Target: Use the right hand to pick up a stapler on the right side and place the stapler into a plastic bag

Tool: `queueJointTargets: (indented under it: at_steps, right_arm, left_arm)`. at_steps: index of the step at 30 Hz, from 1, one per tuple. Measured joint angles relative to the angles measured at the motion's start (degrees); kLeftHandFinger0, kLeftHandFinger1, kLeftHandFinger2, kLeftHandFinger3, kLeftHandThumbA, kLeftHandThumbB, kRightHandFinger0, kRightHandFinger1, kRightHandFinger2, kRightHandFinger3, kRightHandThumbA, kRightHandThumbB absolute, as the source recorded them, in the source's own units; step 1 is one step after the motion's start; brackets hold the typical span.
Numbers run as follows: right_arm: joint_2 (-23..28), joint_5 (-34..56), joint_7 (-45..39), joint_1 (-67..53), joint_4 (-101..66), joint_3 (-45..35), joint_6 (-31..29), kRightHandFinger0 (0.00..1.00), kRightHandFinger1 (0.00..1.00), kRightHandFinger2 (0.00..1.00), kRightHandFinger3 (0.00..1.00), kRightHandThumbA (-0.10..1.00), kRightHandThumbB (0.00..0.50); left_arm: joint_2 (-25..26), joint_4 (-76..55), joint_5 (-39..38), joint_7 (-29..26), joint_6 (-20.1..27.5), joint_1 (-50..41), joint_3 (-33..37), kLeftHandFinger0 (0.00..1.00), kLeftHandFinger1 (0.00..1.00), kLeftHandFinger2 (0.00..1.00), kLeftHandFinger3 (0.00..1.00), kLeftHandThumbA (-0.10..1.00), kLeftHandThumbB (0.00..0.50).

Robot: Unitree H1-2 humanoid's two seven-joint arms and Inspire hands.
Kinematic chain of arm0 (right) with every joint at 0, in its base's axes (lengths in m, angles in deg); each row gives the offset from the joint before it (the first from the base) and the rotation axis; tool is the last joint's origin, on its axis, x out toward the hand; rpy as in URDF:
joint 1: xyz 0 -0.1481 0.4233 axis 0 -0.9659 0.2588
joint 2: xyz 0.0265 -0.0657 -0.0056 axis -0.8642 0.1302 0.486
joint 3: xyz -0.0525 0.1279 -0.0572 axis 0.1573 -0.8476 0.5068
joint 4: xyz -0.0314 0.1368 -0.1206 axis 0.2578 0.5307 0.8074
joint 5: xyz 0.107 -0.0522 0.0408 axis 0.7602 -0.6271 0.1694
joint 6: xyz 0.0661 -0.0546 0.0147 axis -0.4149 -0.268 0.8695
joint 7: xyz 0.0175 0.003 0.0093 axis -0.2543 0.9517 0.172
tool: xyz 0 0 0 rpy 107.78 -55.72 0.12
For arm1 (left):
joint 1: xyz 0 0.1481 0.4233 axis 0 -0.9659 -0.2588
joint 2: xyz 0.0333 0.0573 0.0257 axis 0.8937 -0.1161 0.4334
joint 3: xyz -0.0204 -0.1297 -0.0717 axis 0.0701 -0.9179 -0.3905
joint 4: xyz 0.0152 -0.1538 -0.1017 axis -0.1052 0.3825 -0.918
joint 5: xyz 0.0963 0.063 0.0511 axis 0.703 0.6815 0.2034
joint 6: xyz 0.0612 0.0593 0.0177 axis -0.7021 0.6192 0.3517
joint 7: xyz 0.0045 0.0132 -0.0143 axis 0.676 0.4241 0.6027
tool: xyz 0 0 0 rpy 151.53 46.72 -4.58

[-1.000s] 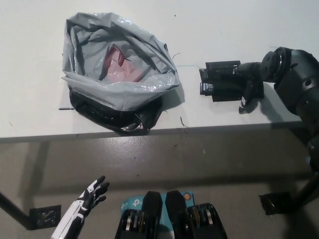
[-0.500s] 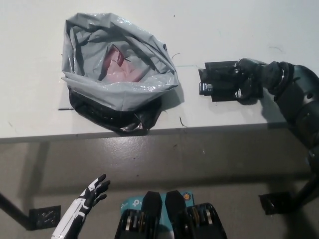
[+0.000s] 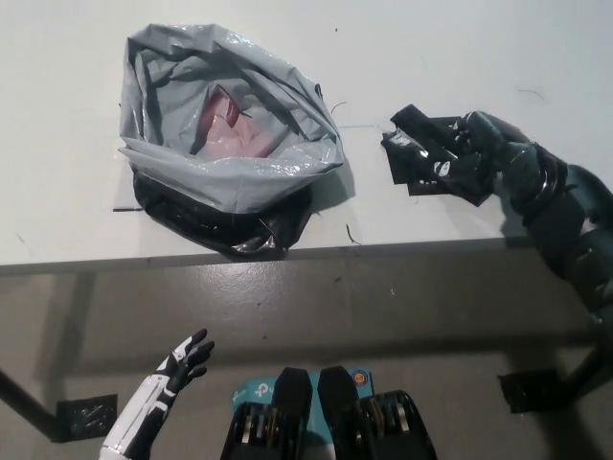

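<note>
Grip status: my right robot hand (image 3: 484, 153) is closed on the stapler (image 3: 421, 153). Its black fingers (image 3: 477, 129) wrap the end of the stapler nearest the palm. The rest of the body sticks out of the grip toward my left.

Stapler: a black, elongated, blocky body with hard edges. Small glossy highlights show close to the fingers. It sits tilted, not square to the worktop (image 3: 479, 57) edge. I cannot tell whether its underside touches the worktop or is clear of it. A flat black shape (image 3: 414, 184) shows just below the stapler. I cannot tell whether it is part of the stapler or a separate pad.

Plastic bag (image 3: 230, 172): located well to the left of my right robot hand, on the same worktop and apart from the stapler. It is thin grey film, heavily creased and faintly shiny. The mouth stands open, and the rim is rolled outward into a thick, irregular collar. The lower front of the bag is black and glossy. A pale pink item (image 3: 230, 129) lies inside; its kind is not readable.

Worktop: white, matte and flat, with a straight grey front edge nearer to me than my right robot hand.

Left robot hand (image 3: 177, 369): white with dark fingers (image 3: 194, 350). It rests low on my left, below the worktop's front edge, with fingers spread and nothing in it.
</note>
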Motion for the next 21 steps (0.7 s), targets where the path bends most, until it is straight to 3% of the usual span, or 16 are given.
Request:
queueJointTargets:
  at_steps: [2,5,7,8,9,11,12,13,16,18,19,21]
  right_arm:
    - [0.02,0.25,1.13,-0.09,0.04,-1.07,-0.58,0.0,0.29,0.54,0.47,0.23,0.209]
    - [0.0,2.2,2.22,-0.13,0.27,-5.42,-0.85,0.05,0.41,0.66,0.37,0.2,0.224]
    - [-0.02,4.03,2.53,-0.14,0.42,-9.05,-0.82,0.07,0.46,0.71,0.4,0.23,0.202]
    - [-0.03,5.62,2.68,-0.14,0.48,-11.98,-0.75,0.04,0.46,0.72,0.43,0.17,0.181]
    - [-0.06,6.19,2.68,-0.14,0.5,-13.15,-0.73,0.04,0.44,0.71,0.48,0.1,0.169]
    - [-0.11,8.11,2.61,-0.15,0.61,-16.93,-0.58,0.02,0.42,0.69,0.49,0.08,0.177]
    - [-0.13,8.98,2.54,-0.16,0.66,-18.77,-0.52,0.0,0.41,0.68,0.64,0.1,0.206]
    - [-0.15,10.53,2.38,-0.25,0.76,-21.53,-0.44,0.0,0.37,0.67,0.7,0.12,0.223]
    - [-0.39,14.08,2.09,-0.43,0.87,-28.39,0.08,0.0,0.32,0.65,0.78,0.1,0.23]
    - [-0.54,16.13,1.99,-0.43,0.91,-32.06,0.68,0.0,0.27,0.66,0.76,0.03,0.213]
    - [-0.64,17.02,1.93,-0.43,0.91,-33.72,0.98,0.0,0.26,0.66,0.69,0.04,0.206]
    - [-0.8,18.91,1.85,-0.43,0.92,-36.98,1.59,0.0,0.19,0.62,0.76,0.06,0.206]
  left_arm:
    - [0.17,-0.02,0.03,0.01,0.02,0.31,0.05,1.0,1.0,1.0,1.0,1.0,0.296]
    - [0.48,-0.01,0.14,0.02,0.07,0.6,0.16,1.0,1.0,1.0,1.0,1.0,0.293]
    - [0.56,0.0,0.18,0.02,0.08,0.58,0.23,1.0,1.0,1.0,1.0,1.0,0.297]
    - [0.57,0.01,0.2,0.02,0.08,0.58,0.27,1.0,1.0,1.0,1.0,1.0,0.29]
    - [0.56,0.02,0.21,0.02,0.08,0.58,0.28,1.0,1.0,1.0,1.0,1.0,0.278]
    - [0.54,0.1,0.24,0.02,0.07,0.58,0.34,1.0,1.0,1.0,1.0,1.0,0.29]
    - [0.53,0.16,0.25,0.02,0.07,0.57,0.35,1.0,1.0,1.0,1.0,1.0,0.291]
    - [0.53,0.23,0.26,0.01,0.07,0.57,0.36,1.0,1.0,1.0,1.0,1.0,0.292]
    - [0.52,0.31,0.28,0.01,0.06,0.56,0.38,1.0,1.0,1.0,1.0,1.0,0.295]
    - [0.51,0.34,0.31,0.01,0.05,0.55,0.39,1.0,1.0,1.0,1.0,1.0,0.294]
    - [0.51,0.37,0.33,0.01,0.05,0.55,0.4,1.0,1.0,1.0,1.0,1.0,0.296]
    - [0.51,0.43,0.37,0.01,0.05,0.55,0.42,1.0,1.0,1.0,1.0,1.0,0.309]
